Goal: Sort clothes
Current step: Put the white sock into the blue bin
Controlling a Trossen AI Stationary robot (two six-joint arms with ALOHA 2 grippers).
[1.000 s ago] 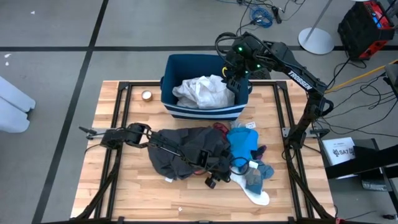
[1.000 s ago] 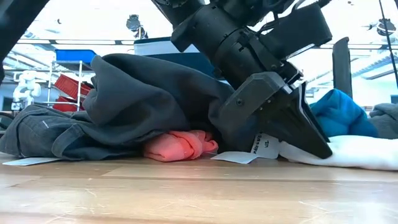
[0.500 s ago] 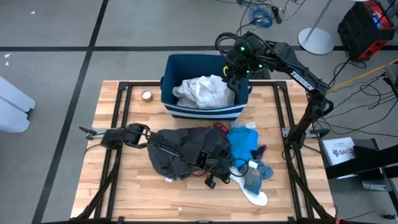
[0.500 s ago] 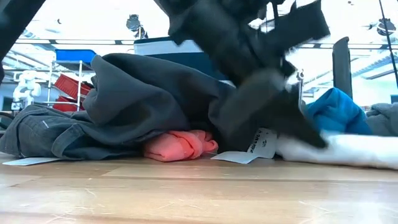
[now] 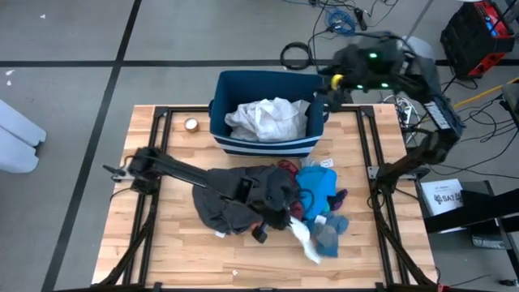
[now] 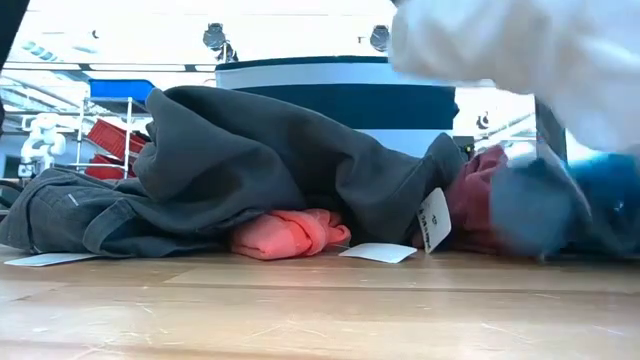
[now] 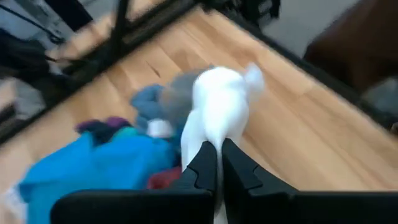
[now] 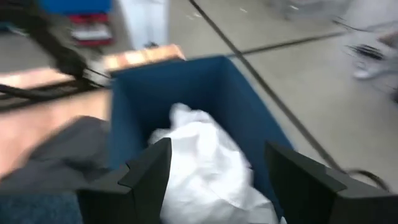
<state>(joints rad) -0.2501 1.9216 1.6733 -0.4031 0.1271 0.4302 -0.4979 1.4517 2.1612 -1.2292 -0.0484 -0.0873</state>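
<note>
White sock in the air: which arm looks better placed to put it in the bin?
Probably the left. Its gripper is shut on the white sock, lifted over the clothes pile. The right gripper is open and empty, above the bin.

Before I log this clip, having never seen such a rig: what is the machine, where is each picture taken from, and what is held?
Two dark robot arms work at a wooden table. One camera looks straight down, one sits at table-top height, and one rides on each wrist. A dark blue bin holds a large white garment. On the table lie a dark grey garment, a bright blue piece and a maroon one. The left gripper is shut on a small white garment, lifted clear of the pile. The right gripper is open and holds nothing, beside the bin's far right corner.
</note>
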